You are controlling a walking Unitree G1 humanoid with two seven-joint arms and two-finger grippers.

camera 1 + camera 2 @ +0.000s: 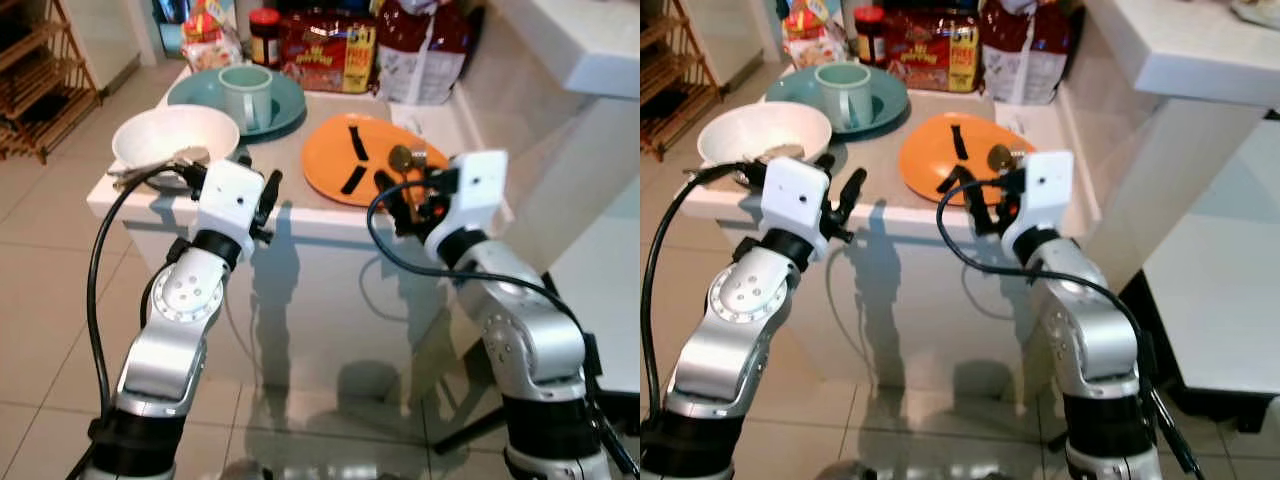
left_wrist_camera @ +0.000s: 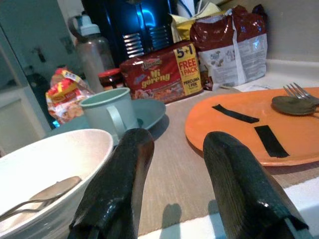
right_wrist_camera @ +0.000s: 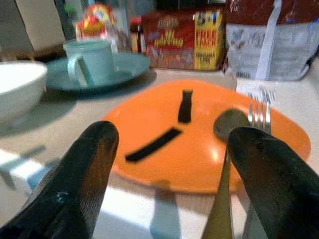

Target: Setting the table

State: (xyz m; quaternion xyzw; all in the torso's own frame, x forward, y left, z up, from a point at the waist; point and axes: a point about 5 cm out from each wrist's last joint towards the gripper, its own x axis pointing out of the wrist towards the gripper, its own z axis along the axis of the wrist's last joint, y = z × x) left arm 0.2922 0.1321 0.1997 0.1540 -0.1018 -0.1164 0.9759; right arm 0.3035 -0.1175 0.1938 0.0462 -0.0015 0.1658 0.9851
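An orange plate point(image 1: 345, 150) with two black strips lies on the small white table point(image 1: 330, 228). A spoon point(image 3: 230, 122) and a fork point(image 3: 259, 107) rest on the plate's right side. At the left stands a white bowl point(image 1: 170, 135) with a spoon point(image 2: 45, 191) in it. Behind it a teal mug point(image 1: 248, 95) sits on a teal plate point(image 1: 290, 108). My left gripper point(image 2: 179, 142) hovers open at the table's front edge, between bowl and orange plate. My right gripper point(image 3: 174, 134) is open at the plate's near rim, with the spoon's handle reaching toward its fingers.
A noodle pack point(image 1: 325, 50), a red-lidded jar point(image 1: 264, 35), a dark bag point(image 1: 425, 50) and a snack packet point(image 1: 210, 40) line the table's back. A wooden rack point(image 1: 35, 80) stands far left. A white counter point(image 1: 590, 40) rises at the right.
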